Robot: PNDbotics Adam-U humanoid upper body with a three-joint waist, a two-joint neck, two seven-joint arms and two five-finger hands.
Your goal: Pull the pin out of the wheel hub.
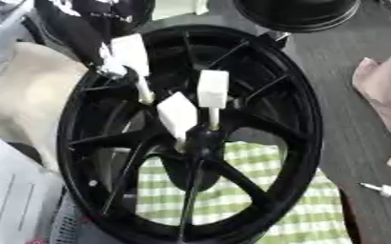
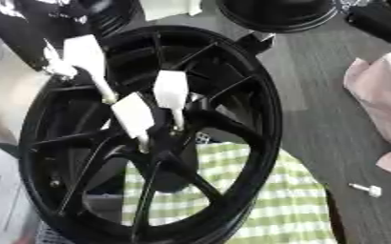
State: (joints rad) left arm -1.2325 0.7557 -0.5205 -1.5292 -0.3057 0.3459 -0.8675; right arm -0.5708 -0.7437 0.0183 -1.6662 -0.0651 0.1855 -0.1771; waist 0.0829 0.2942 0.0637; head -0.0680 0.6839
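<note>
A green checked cloth (image 1: pixel 257 200) is lying on the grey table (image 1: pixel 341 95). Pink fabric (image 1: pixel 386 95) is sitting at the right, and white papers (image 1: pixel 11 190) are resting lower left.

Black wheel hub (image 1: pixel 190 138), seemingly white-tagged pins (image 1: pixel 212 90)

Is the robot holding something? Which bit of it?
Cannot tell for sure. The left hand is right at the cube-shaped white head of the top pin above the wheel hub, but the grip itself doesn't show.

Close downward stereo pair, wheel hub (image 1: pixel 190 138)
</note>
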